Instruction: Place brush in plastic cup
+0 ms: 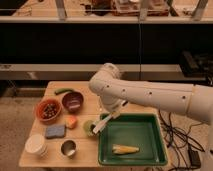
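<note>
The brush (101, 124) is slim and white. It hangs at a slant from my gripper (114, 113), with its lower end at the right rim of the plastic cup (89, 128). The cup is small, pale yellow-green, and stands on the wooden table just left of the green tray (150, 131). My gripper is shut on the brush's upper part, above the tray's left far corner and a little up and to the right of the cup. My white arm reaches in from the right and hides part of the table behind it.
A yellow corn cob (125, 149) lies in the tray. Left of the cup are an orange piece (71, 121), a blue sponge (55, 131), a metal cup (68, 147) and white stacked bowls (36, 144). Further back are two bowls (47, 110) (73, 101) and a green vegetable (64, 90).
</note>
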`<move>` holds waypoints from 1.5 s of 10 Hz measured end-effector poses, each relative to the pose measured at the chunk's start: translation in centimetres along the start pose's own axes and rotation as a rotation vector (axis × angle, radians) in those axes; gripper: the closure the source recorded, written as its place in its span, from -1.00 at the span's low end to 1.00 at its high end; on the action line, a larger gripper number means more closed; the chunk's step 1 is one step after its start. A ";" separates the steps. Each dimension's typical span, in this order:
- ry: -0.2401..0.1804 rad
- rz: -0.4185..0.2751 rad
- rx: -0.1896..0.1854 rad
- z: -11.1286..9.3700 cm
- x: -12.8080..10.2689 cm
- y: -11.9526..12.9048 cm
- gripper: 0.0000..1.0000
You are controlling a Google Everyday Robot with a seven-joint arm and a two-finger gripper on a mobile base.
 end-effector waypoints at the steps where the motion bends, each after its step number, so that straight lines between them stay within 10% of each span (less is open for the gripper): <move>1: -0.017 -0.014 0.003 -0.1 -0.2 0.0 1.00; 15: -0.085 -0.109 -0.048 0.1 -2.3 -1.8 1.00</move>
